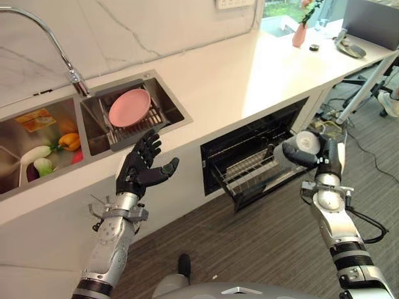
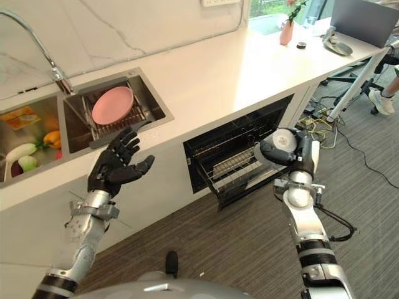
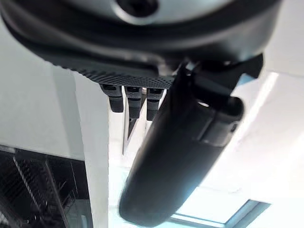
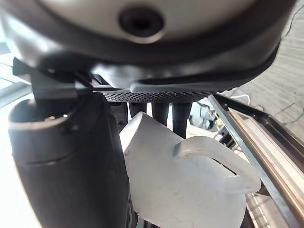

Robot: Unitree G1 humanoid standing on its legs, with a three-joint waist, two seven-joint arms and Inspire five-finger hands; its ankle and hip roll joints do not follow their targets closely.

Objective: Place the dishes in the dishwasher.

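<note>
A pink plate [image 1: 129, 107] rests on a metal rack [image 1: 134, 128] in the right sink basin. My left hand [image 1: 140, 168] hovers open in front of the counter edge, just below that basin, holding nothing; its thumb [image 3: 175, 156] shows large in the left wrist view. My right hand [image 1: 298, 154] is shut on a white mug [image 4: 180, 190] with a handle, thumb on one side and fingers behind it. The mug [image 2: 282, 140] hangs at the right end of the open dishwasher [image 1: 249, 162], over its pulled-out wire rack [image 2: 230, 165].
A curved faucet [image 1: 56, 47] stands behind the sink. The left basin [image 1: 37, 124] holds vegetables. A pink vase [image 1: 299, 34] and small items sit far along the white counter [image 1: 249, 68]. Chair legs [image 1: 361, 87] and a person's shoe [image 2: 379, 99] are at the right on the floor.
</note>
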